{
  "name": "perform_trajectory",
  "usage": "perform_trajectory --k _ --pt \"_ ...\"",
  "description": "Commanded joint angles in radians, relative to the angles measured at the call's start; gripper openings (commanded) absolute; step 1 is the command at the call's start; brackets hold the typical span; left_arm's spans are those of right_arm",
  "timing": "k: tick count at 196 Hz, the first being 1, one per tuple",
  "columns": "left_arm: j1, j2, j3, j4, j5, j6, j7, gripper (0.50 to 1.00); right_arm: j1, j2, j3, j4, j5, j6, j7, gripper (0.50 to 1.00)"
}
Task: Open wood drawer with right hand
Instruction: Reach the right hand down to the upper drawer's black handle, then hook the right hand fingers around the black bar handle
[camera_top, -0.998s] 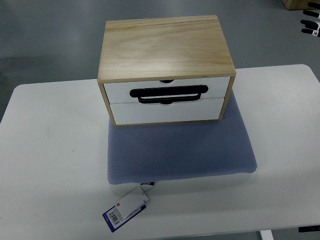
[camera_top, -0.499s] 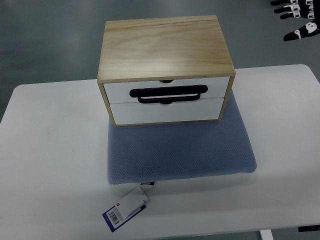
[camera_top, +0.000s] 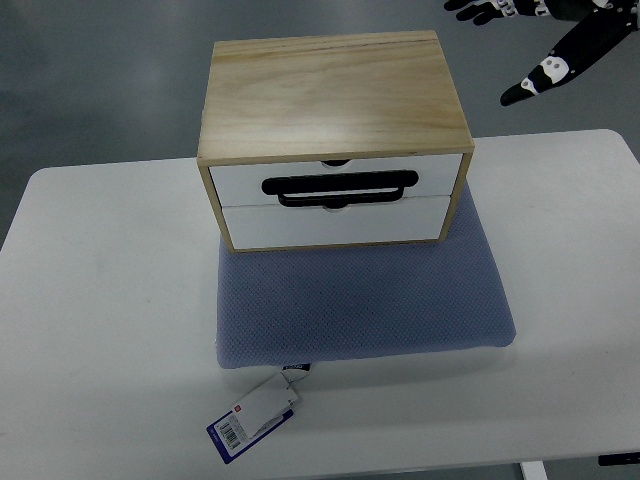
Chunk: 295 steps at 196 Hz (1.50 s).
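A: Starting nearest, what lies at the tabletop (camera_top: 90, 330) edge?
B: A barcode tag (camera_top: 250, 421), fixed to a blue mat (camera_top: 360, 305); bare white surface flanks both sides.
A: And the wood drawer (camera_top: 330, 182)?
B: Shut, with a black handle (camera_top: 339, 187), in a box (camera_top: 330, 95) on the mat's far part.
A: The right hand (camera_top: 545, 40)?
B: Over grey floor (camera_top: 90, 80) beyond, fingers spread wide, empty, partly cropped by the top edge.

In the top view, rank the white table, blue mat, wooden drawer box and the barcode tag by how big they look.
1. White table
2. Wooden drawer box
3. Blue mat
4. Barcode tag
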Motion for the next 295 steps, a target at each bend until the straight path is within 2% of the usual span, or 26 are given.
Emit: perform_trajectory --k 1,37,76,124,157,295 --pt "0.0 0.0 0.0 0.0 0.0 0.0 0.0 1.0 0.0 0.04 -0.001 0.032 0.003 0.0 -0.002 0.956" --pt "0.0 0.0 0.0 0.0 0.0 0.0 0.0 1.0 -0.043 0.175 -0.008 0.044 0.003 0.0 -0.009 0.956" --pt "0.0 0.0 0.0 0.0 0.0 0.0 0.0 1.0 -0.086 0.267 -0.019 0.041 -0.003 0.0 -0.076 0.956" --pt "0.0 0.0 0.0 0.0 0.0 0.0 0.0 1.0 -0.136 0.298 -0.022 0.033 -0.033 0.0 -0.108 0.954" --pt "0.0 0.0 0.0 0.0 0.0 0.0 0.0 1.0 -0.171 0.321 -0.022 0.03 -0.033 0.0 -0.162 0.954" --pt "0.0 0.0 0.0 0.0 0.0 0.0 0.0 1.0 -0.196 0.385 -0.036 -0.088 -0.072 0.0 -0.168 0.954"
